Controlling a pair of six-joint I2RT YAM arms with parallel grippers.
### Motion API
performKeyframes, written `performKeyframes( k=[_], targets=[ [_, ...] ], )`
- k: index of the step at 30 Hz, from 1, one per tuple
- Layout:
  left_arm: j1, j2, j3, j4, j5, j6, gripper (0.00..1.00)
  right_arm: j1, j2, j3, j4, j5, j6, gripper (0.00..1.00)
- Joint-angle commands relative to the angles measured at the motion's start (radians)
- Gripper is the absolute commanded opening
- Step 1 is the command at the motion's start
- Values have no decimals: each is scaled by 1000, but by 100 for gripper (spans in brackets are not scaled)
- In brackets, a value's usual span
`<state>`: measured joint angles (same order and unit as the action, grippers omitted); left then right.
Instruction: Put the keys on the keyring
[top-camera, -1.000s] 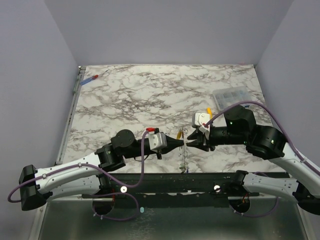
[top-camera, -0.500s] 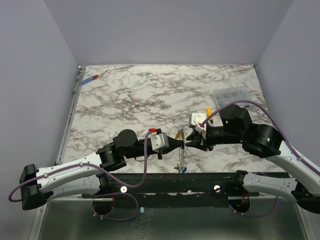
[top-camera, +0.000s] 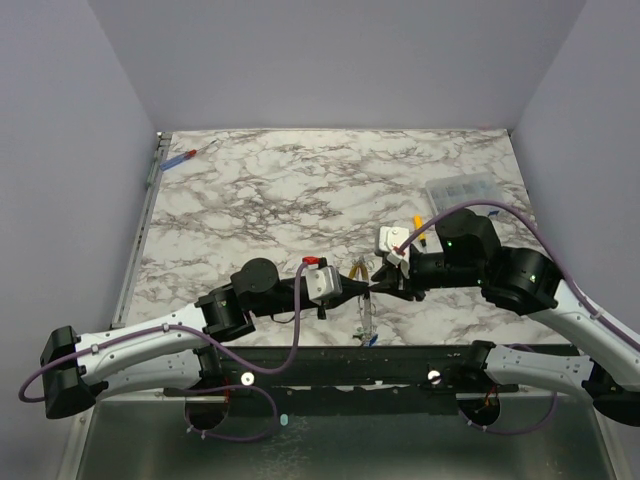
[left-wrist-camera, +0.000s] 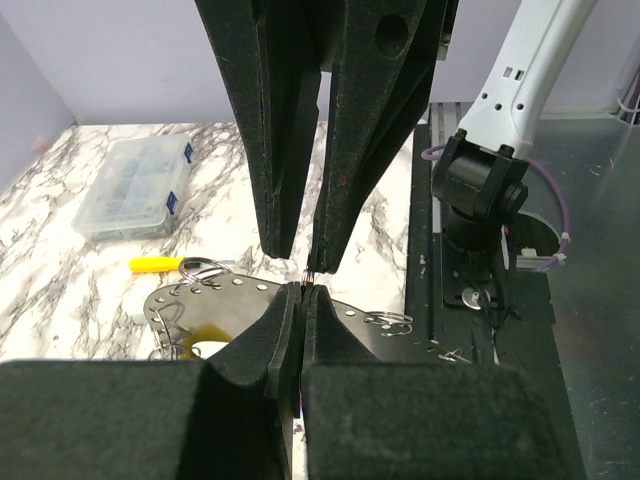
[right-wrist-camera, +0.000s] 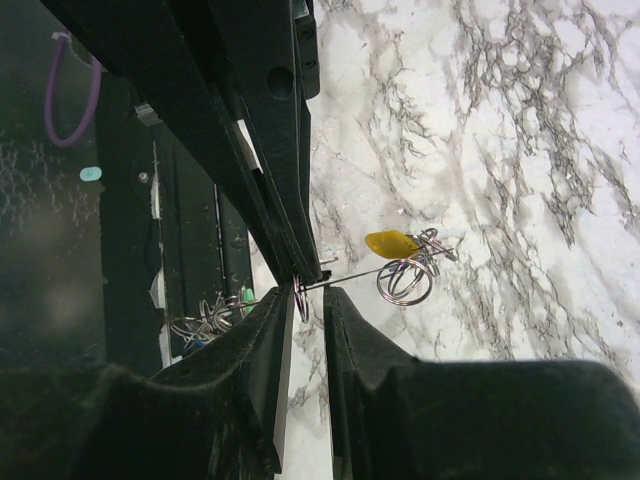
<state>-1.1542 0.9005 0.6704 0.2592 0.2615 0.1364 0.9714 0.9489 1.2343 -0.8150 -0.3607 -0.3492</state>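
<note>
The keyring (top-camera: 366, 312) is a thin metal plate hanging on edge between my two grippers near the table's front edge. My left gripper (top-camera: 362, 289) is shut on the plate, and the jaws are pressed together in the left wrist view (left-wrist-camera: 303, 292). My right gripper (top-camera: 380, 289) meets it tip to tip. Its jaws (right-wrist-camera: 308, 295) stand a narrow gap apart around a small ring and the plate (right-wrist-camera: 350, 272). A yellow-capped key (right-wrist-camera: 392, 243) and split rings (right-wrist-camera: 405, 280) hang on the plate. A bunch of keys (right-wrist-camera: 205, 318) with green and blue caps hangs at the plate's low end (top-camera: 368, 340).
A clear compartment box (top-camera: 462, 190) lies at the right back. A yellow-handled screwdriver (top-camera: 418, 228) lies just behind the right gripper. A red-and-blue screwdriver (top-camera: 180, 158) lies at the far left corner. The black front rail (top-camera: 300, 352) runs under the hanging keys.
My right gripper has moved slightly left, and its tips still meet the left gripper's tips. The left gripper has shifted slightly right, and the plate still hangs between them.
</note>
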Motion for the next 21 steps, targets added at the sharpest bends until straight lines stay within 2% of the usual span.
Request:
performKeyframes(
  k=[1,12,15,21],
  targets=[
    [-6,-3,12,36,19,8,0,4,5,-22,-26,31,-15,27],
    [-6,1,15,29,23,5,0,4,5,-39,-22,33,-19,29],
    [-5,4,16,29,25,6,0,4,4,-43,-18,28,-20,24],
    [-5,12,21,28,28,4,0,4,-1,-54,-8,27,-23,6]
  ],
)
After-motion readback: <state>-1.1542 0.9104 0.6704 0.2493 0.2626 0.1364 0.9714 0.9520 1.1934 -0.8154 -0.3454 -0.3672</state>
